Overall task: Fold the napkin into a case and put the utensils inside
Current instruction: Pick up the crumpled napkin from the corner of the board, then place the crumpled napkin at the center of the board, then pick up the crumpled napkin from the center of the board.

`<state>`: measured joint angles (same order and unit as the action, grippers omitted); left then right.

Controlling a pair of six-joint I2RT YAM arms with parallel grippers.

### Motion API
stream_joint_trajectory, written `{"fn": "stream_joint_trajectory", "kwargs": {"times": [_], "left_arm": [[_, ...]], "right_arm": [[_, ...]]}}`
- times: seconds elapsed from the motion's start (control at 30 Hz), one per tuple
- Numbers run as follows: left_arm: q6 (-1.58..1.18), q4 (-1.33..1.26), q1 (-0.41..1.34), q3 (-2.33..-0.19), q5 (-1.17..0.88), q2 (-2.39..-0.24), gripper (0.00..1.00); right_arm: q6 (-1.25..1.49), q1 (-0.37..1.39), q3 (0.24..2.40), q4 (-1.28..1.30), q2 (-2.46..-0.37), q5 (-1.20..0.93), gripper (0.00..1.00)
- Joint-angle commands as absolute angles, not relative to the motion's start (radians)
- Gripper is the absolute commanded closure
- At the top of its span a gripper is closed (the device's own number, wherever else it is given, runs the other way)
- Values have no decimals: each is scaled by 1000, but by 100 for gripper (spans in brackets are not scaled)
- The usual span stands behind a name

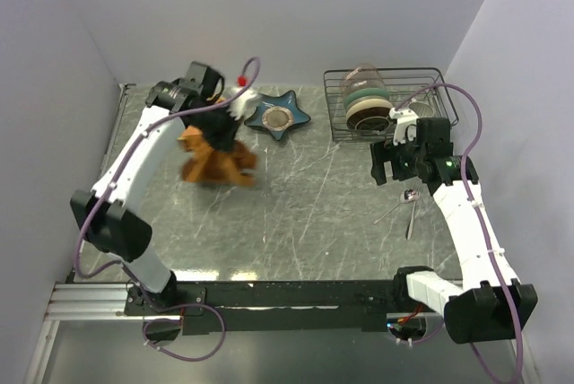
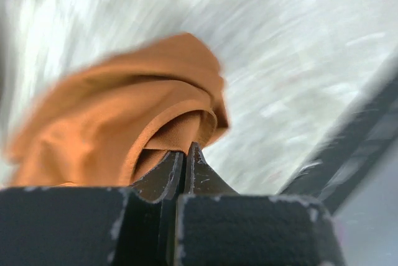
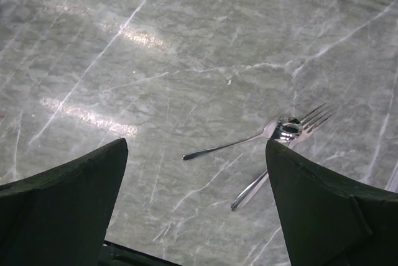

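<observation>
One crumpled napkin (image 2: 118,110) hangs pinched in the left claw (image 2: 185,151).

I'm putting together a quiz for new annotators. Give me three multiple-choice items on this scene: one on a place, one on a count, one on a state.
1. Where do the utensils lie? A in the wire rack; B on the star dish; C on the table.
2. How many utensils are there? A two; B one; C four.
3. The left gripper is: A open; B shut on the napkin; C shut on a cup.
C: both rest on bare marble.
A: one spoon, one fork.
B: its closed jaws pinch the orange cloth.
</observation>
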<state>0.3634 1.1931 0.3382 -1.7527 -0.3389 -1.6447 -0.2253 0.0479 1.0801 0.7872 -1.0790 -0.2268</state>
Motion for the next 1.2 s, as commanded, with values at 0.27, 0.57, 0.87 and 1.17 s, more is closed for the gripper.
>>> {"fn": "stream_joint_trajectory", "kwargs": {"times": [0.27, 0.57, 0.87, 1.17], "left_arm": [[325, 1229, 19, -1604, -640, -1439, 42], [474, 1144, -190, -1316, -612, -1379, 1], [805, 1301, -167, -1217, -729, -1367, 10], [675, 970, 351, -852, -274, -1089, 5]], "right_arm": [[-236, 54, 1137, 801, -1097, -377, 0], [-249, 83, 1086, 819, -1101, -436, 0], [-236, 204, 1020, 805, -1144, -520, 0], [-216, 265, 1061, 801, -1269, -515, 0]]}}
